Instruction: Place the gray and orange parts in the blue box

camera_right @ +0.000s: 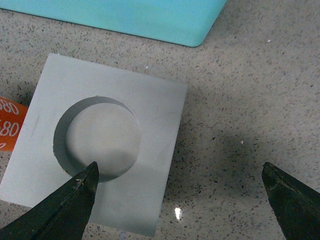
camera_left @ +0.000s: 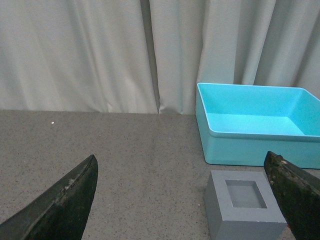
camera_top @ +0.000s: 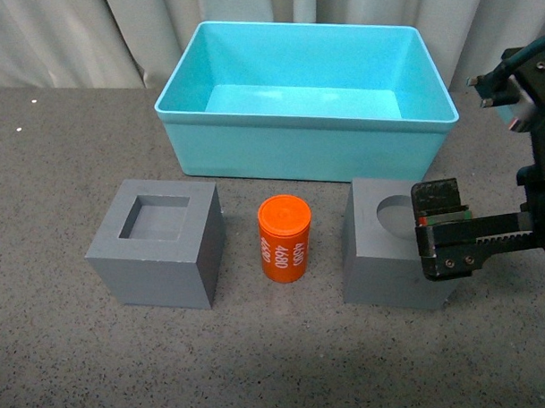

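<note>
Your right pincer (camera_top: 441,229) hung spread wide over the gray cube with the round recess (camera_top: 382,254), one finger (camera_right: 75,200) above the recess edge and the other out over bare counter (camera_top: 72,354) past the cube's side. That cube stood in a row with the orange cylinder (camera_top: 284,238), upright in the middle, and the gray cube with the square recess (camera_top: 157,244) at the left, all three on the counter in front of the turquoise bin (camera_top: 306,149) and outside it. Your left pincer (camera_left: 180,160) was spread wide too, above the counter.
</note>
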Controlling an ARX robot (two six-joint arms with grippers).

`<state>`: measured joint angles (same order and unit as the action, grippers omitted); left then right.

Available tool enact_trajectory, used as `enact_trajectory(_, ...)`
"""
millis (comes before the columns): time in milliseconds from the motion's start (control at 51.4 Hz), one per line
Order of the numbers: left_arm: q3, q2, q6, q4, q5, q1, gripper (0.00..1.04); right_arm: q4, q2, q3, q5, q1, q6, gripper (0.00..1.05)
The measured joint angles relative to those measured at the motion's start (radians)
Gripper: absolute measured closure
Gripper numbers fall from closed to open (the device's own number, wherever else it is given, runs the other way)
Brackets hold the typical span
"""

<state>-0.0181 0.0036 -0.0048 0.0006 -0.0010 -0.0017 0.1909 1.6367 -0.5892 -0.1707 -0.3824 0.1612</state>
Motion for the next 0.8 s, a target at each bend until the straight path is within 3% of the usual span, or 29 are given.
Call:
enact_trajectory(97, 0.000, 0.000, 0.000, 0.000, 0.000, 0.000, 0.07, -0.016, 0.046, -0.032, 0.005, 0.001, 0.030, 0.11)
enact_trajectory(272, 0.000, 0.000, 0.000, 0.000, 0.000, 0.000, 0.07, -0.045, 0.113, -0.090, 0.011, 0.003, 0.084, 0.47)
enact_trajectory(350, 0.000, 0.000, 0.000, 0.000, 0.000, 0.000, 0.07, -0.045, 0.120, -0.097, 0.008, 0.003, 0.087, 0.55)
enact_trajectory(505, 0.000, 0.000, 0.000, 0.000, 0.000, 0.000, 0.07, -0.076, 0.132, -0.116, 0.011, 0.002, 0.108, 0.82)
enact_trajectory(797, 0.000, 0.000, 0.000, 0.000, 0.000, 0.000, 0.07, -0.113, 0.122, -0.128, 0.027, 0.013, 0.132, 0.86)
